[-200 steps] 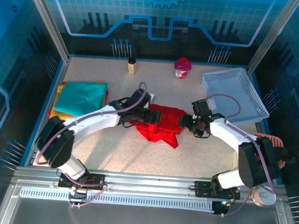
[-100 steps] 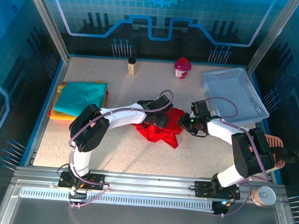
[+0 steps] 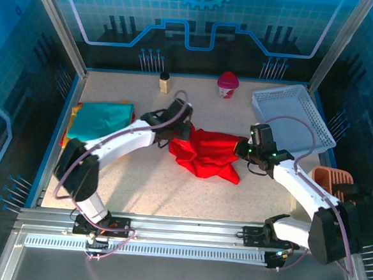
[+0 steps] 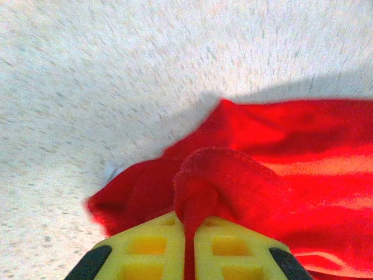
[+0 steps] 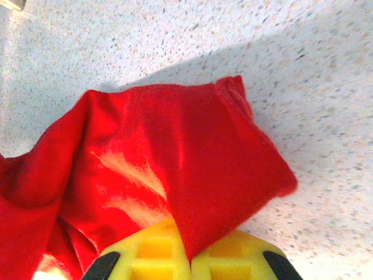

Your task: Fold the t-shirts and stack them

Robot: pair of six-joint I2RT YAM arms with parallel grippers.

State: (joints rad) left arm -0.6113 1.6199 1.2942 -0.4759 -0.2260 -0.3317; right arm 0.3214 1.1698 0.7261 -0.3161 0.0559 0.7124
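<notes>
Spreading the bright red cloth t-shirt (image 3: 208, 155) mid-frame: left hand (image 3: 179, 130) and right hand (image 3: 242, 148) each clamp an edge; next, likely pull taut and lay flat.

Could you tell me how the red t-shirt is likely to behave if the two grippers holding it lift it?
Probably floppy: the red t-shirt sags in loose folds between the left gripper and the right gripper. It is likely light, since small pinches of cloth seem enough to hold it. It seems unlikely to slip, as the cloth bunches up where each gripper pinches it.
</notes>
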